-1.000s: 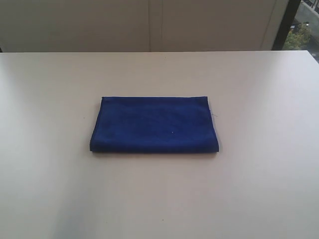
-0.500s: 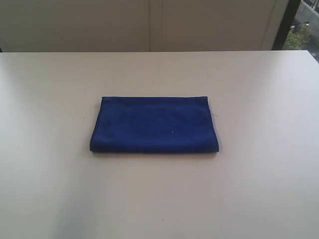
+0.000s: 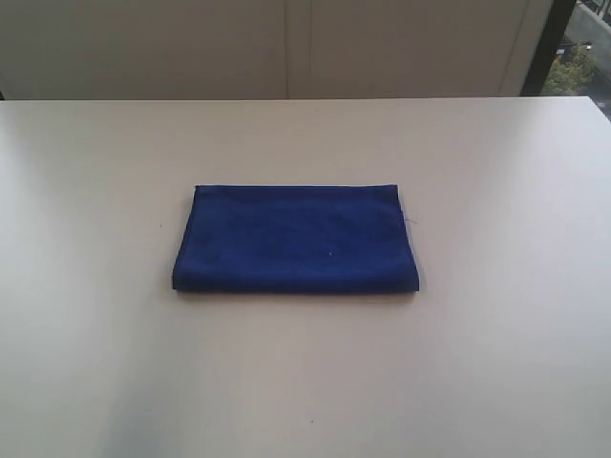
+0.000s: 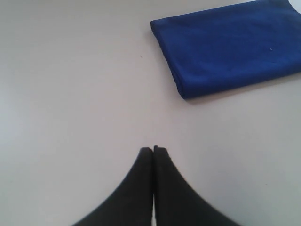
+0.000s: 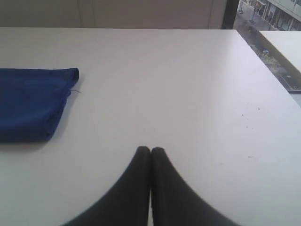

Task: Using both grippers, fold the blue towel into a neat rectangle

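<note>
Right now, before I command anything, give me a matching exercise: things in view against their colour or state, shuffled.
Things:
1. blue towel
2. left gripper
3. table
4. loose thread

Colour or state:
A. pale, off-white
B. shut, holding nothing
C. folded flat into a rectangle
D. sticking out at a towel corner

Pairs: 1-C, 2-B, 3-A, 4-D

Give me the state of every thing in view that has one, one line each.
Deep-blue fuzzy rectangular towel: folded into a flat rectangle, lying on the white table, touched by neither gripper.
Black pointed left gripper: shut, empty, over bare table, apart from the towel.
Black pointed right gripper: shut, empty, over bare table, apart from the towel.
</note>
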Motion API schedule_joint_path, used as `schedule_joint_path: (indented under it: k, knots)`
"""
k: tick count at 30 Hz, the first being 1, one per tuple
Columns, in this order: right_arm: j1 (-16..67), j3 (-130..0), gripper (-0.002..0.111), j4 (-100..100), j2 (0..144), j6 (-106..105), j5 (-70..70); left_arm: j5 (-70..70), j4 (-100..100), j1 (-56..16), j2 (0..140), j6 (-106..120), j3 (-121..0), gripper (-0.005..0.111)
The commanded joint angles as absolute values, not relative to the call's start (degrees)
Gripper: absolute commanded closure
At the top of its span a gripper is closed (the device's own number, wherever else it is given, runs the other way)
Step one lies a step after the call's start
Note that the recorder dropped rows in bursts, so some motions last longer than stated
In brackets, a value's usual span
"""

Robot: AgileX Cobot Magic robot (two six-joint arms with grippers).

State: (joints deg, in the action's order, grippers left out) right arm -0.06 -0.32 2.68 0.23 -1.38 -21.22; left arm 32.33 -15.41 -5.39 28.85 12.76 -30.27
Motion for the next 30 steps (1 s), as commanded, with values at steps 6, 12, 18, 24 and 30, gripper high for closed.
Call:
schedule_joint_path:
  k: [6,12,18,24,30]
  knots:
    - [-0.6,0.0,0.108,2.3,0.0,-1.2,-20.0,32.7,-15.9,-5.1,28.4,12.9,-29.9,0.107]
    - [-0.6,0.0,0.108,2.3,0.0,-1.2,-20.0,32.7,-15.9,-5.1,28.4,12.9,-29.9,0.107]
    - [-0.6,0.0,0.108,2.3,0.0,-1.2,-20.0,32.3,-14.9,-5.4,23.1,13.9,-29.5,0.107]
    - [-0.6,0.0,0.108,2.3,0.0,-1.2,-20.0,25.5,-14.6,-5.4,12.1,13.9,-19.7,0.107]
    - [-0.6,0.0,0.108,2.3,0.0,-1.2,-20.0,20.5,-12.8,-5.4,2.3,14.0,-8.2,0.107]
